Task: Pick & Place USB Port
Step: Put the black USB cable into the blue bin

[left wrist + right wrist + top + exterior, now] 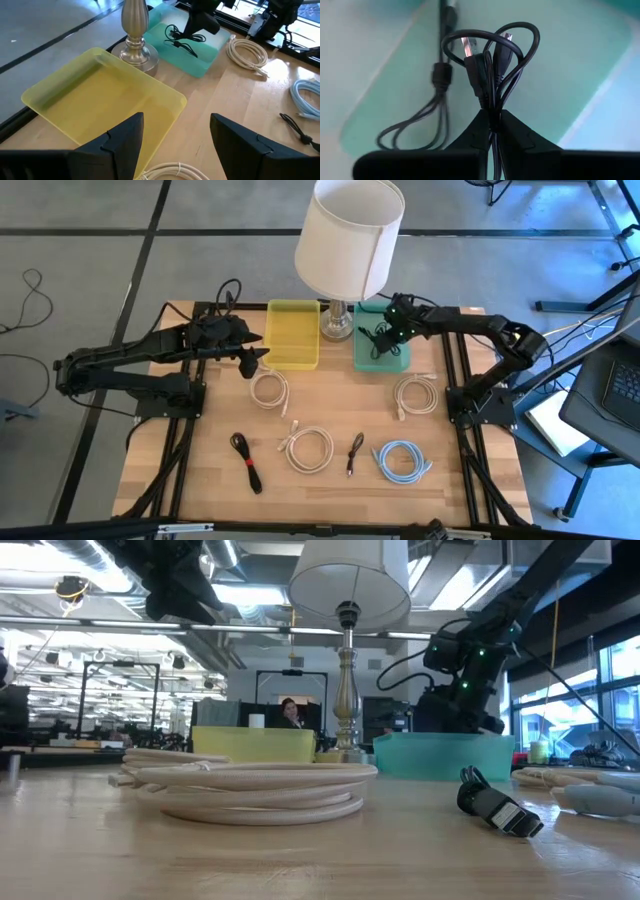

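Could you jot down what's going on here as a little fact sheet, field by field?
Right gripper: shut on a black USB cable, held over the teal tray
In teal tray: another black cable
Left gripper: open, holding nothing, beside the yellow tray
Yellow tray: nothing in it
On table: three cream coils, one blue coil, two black cables
Lamp: between the trays

The light wooden table [330,480] carries a yellow plastic tray [293,335], a teal plastic tray [378,358], a silver-based lamp [337,320], three cream coiled cables [309,448], a pale blue coiled cable [400,460] and two black bundled cables [246,460].
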`<state>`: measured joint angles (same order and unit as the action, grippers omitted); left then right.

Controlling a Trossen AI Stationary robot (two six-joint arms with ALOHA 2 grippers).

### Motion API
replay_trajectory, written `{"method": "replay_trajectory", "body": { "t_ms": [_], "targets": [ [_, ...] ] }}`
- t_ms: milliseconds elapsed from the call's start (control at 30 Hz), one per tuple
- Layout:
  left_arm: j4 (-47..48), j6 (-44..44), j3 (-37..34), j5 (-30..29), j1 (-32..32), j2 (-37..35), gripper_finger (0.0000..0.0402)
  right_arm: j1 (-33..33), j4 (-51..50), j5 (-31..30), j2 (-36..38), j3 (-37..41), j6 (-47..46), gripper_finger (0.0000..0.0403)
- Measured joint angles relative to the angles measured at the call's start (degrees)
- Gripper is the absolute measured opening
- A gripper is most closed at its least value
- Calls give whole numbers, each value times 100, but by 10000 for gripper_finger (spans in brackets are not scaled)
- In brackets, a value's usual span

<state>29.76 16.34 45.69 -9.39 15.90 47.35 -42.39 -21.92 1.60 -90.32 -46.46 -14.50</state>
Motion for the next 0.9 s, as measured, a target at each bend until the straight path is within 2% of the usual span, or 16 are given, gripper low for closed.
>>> {"method": "replay_trajectory", "body": {
  "t_ms": [133, 367, 533, 633, 733, 900],
  "targets": [
    [1, 0, 0, 2, 0, 0, 223, -52, 3, 1, 0, -2, 17, 34],
    [2, 0, 0, 1, 0, -1, 223, -87, 11, 10, 0, -2, 18, 135],
    [2, 0, 0, 2, 0, -1, 223, -87, 68, 10, 38, -56, 17, 186],
    [5, 0, 0, 2, 0, -1, 223, -82, -87, -42, 278, -277, 158, 196],
    [5, 0, 0, 2, 0, 0, 223, -50, -574, -507, 566, -549, 426, 193],
    [7, 38, 0, 2, 0, 0, 223, -52, -2094, -1113, 1007, -964, 600, 171]
  ]
}}
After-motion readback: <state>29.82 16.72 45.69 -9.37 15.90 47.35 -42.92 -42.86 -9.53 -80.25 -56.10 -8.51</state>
